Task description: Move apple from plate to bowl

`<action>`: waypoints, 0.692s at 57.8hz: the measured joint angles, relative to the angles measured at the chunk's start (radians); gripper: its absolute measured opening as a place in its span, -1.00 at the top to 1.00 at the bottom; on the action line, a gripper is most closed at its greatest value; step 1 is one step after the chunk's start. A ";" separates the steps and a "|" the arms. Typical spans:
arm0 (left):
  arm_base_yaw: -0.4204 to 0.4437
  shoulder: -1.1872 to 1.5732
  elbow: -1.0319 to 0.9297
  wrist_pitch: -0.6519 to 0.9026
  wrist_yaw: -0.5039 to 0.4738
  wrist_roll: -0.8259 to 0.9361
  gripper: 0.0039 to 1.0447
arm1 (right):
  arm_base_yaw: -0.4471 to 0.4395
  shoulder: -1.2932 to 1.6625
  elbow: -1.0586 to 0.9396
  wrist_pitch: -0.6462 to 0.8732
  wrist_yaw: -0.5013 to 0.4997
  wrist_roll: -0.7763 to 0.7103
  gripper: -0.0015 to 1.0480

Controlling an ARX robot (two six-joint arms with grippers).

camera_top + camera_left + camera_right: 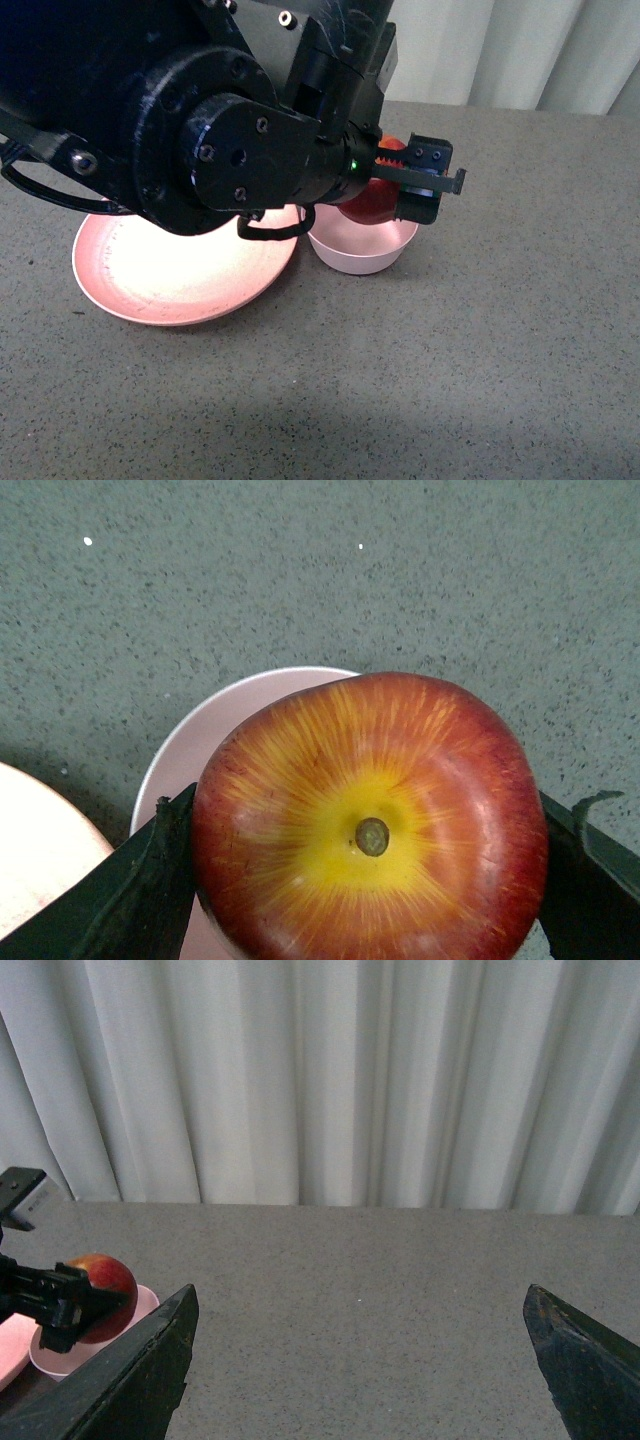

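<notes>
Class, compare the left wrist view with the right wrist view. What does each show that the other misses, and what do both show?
Left wrist only: the yellow patch and stem on top of the apple. Right wrist only: a white curtain and the open, empty right gripper. Both: the left gripper shut on the apple at the bowl, and the grey table.

Looks like some kind of lab test setup: plain grey speckled tabletop [480, 360], white curtain [350, 1080] as backdrop.
</notes>
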 joint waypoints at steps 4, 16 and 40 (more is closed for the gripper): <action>-0.002 0.023 0.005 0.003 -0.002 0.010 -0.57 | 0.000 0.000 0.000 0.000 0.000 0.000 -0.82; -0.002 0.070 0.031 0.003 -0.018 0.023 -0.57 | 0.000 0.000 0.000 0.000 0.000 0.000 -0.82; 0.013 0.086 0.034 0.036 0.002 0.047 -0.86 | 0.000 0.000 0.000 0.000 0.000 0.000 -0.82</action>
